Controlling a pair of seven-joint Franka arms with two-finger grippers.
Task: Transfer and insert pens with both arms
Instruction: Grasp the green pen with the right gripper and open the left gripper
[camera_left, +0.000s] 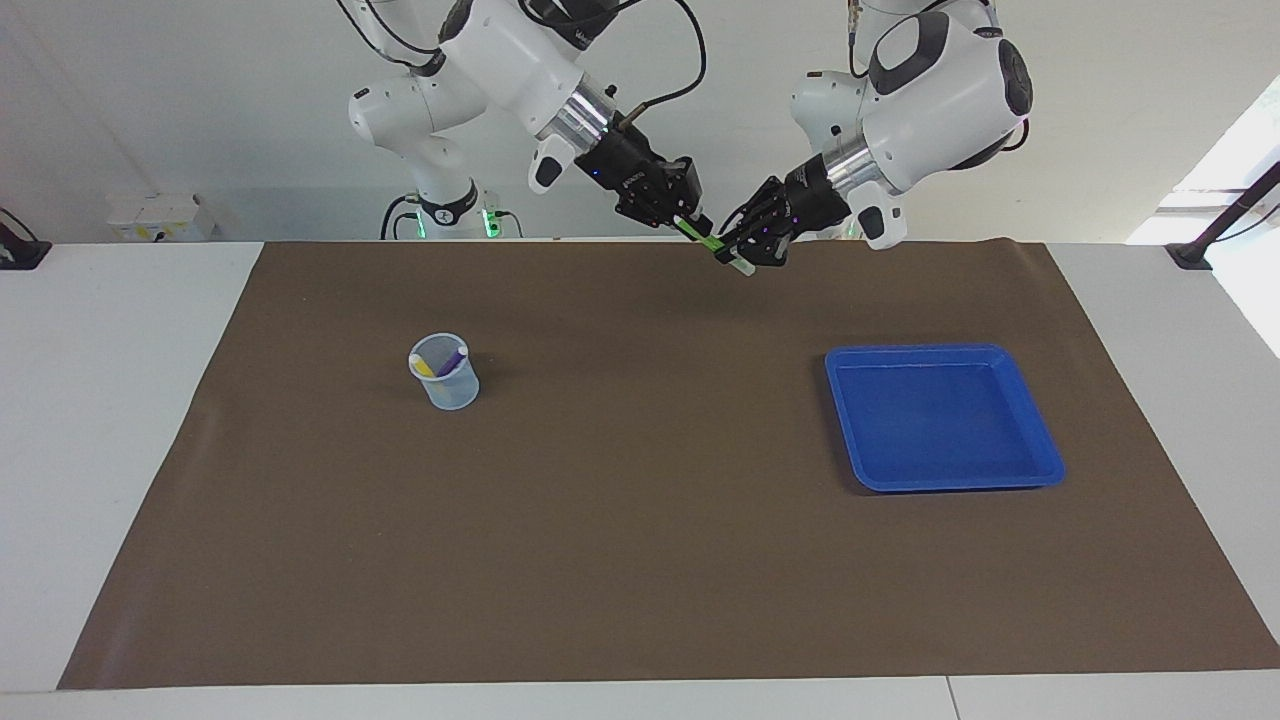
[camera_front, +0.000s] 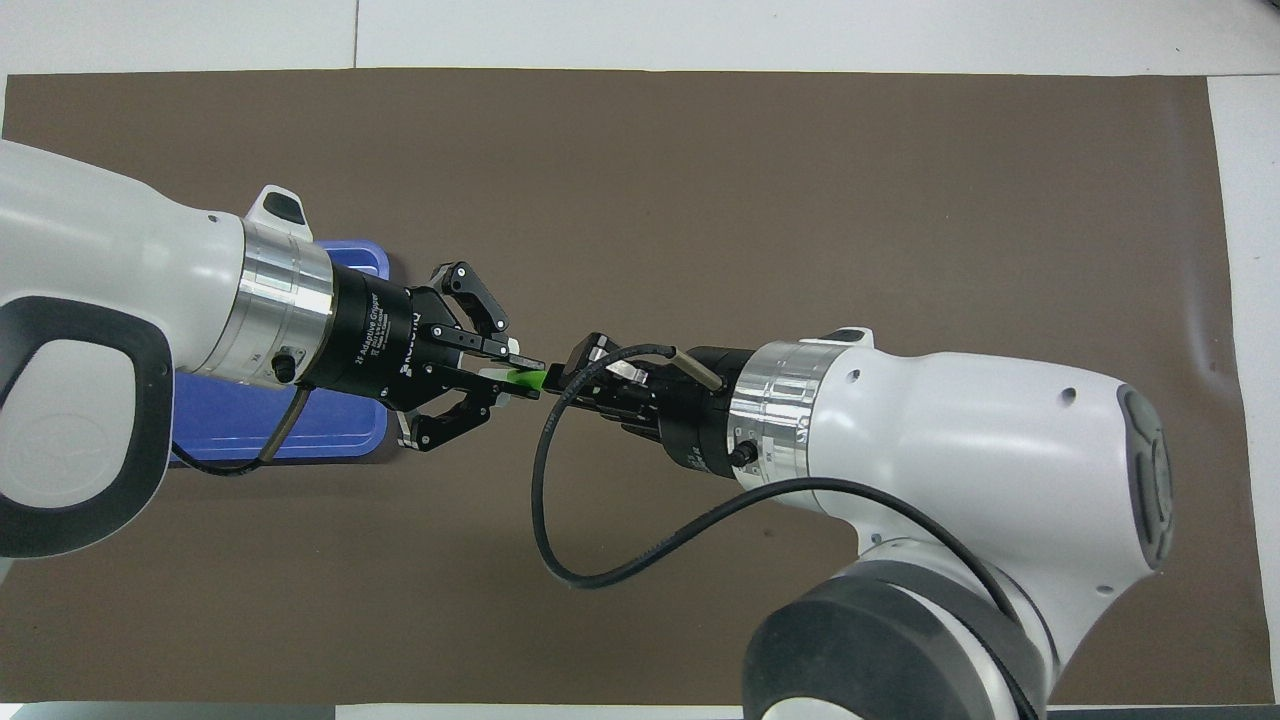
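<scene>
Two pens, yellow (camera_left: 422, 366) and purple (camera_left: 453, 358), are already sitting in the cup (camera_left: 445, 385) at nine o'clock on the mat. The green pen (camera_left: 712, 241) is hanging mid-handover up at twelve o'clock, with the left gripper (camera_left: 741, 252) and the right gripper (camera_left: 690, 224) both pinching it, so I'm guessing only the last drop-in is left.

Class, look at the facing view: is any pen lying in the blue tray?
No. The blue tray holds nothing; the yellow pen and purple pen stand in the cup.
</scene>
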